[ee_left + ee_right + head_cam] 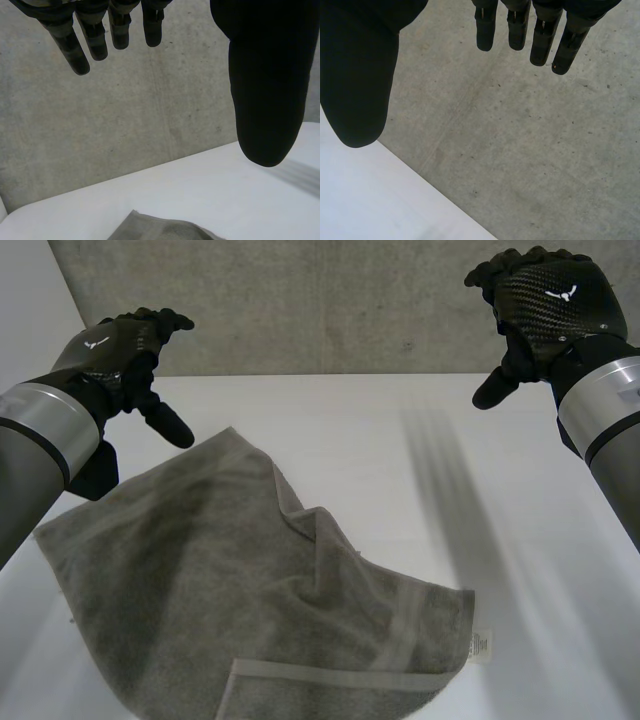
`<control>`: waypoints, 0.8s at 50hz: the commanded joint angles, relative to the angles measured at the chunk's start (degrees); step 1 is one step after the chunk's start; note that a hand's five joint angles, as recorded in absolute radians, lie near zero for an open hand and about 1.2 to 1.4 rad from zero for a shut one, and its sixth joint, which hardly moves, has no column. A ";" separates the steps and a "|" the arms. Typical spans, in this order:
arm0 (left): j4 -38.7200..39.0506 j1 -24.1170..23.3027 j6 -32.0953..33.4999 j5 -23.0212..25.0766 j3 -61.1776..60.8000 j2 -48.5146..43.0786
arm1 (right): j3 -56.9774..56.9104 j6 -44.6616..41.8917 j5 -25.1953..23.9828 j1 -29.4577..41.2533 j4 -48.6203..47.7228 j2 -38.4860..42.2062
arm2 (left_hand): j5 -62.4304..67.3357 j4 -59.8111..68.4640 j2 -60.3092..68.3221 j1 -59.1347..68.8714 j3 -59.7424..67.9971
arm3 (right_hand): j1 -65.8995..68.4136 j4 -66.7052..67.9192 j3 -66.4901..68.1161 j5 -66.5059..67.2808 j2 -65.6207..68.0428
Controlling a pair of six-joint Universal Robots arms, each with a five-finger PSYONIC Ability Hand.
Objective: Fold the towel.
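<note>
The grey towel (230, 580) lies on the white desk (400, 430), in its near left part. It is not flat: a raised crease runs from the far corner toward the middle, and the near edge is turned over in a narrow strip. A small white label (481, 644) sticks out at the right corner.

The left hand (115, 350) hangs in the air above the far left side of the towel and does not touch it. In the left wrist view its fingers (70, 45) are straight and apart from each other, and the far corner of the towel lies on the desk below them.

The right hand (545, 300) is raised over the far right of the desk, well apart from the towel. Its fingers (517, 30) are also straight and apart, and they hold nothing. Behind the desk is a concrete floor (330, 300).
</note>
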 commanded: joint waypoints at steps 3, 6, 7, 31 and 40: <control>-0.07 -0.09 0.06 1.39 -0.42 -0.35 | -0.02 0.05 -1.42 0.00 1.23 1.10 | -1.41 0.78 0.96 0.31 0.85 | -2.06 -3.44 -2.19 -2.60 -2.78; 0.02 -0.09 0.06 1.48 -0.42 -0.44 | -0.11 0.13 -3.17 0.00 2.90 3.63 | -1.24 0.95 1.13 0.48 1.02 | -2.06 -3.44 -2.19 -2.60 -2.78; 0.02 -0.09 0.06 1.48 -0.42 -0.79 | -0.37 0.31 -3.87 0.00 4.04 5.04 | -0.91 1.28 1.46 0.81 1.35 | -2.06 -3.44 -2.19 -2.60 -2.78; 2.13 0.53 8.67 1.57 0.54 -10.11 | -7.30 24.04 -5.90 13.79 3.00 32.10 | -1.58 0.61 0.79 0.14 0.68 | -2.06 -3.44 -2.19 -2.60 -2.78; 2.74 1.23 8.76 1.57 0.81 -10.11 | -13.03 23.69 -5.29 15.91 2.82 40.38 | -1.58 0.61 0.79 0.14 0.68 | -1.31 -2.68 -1.43 -1.84 -2.02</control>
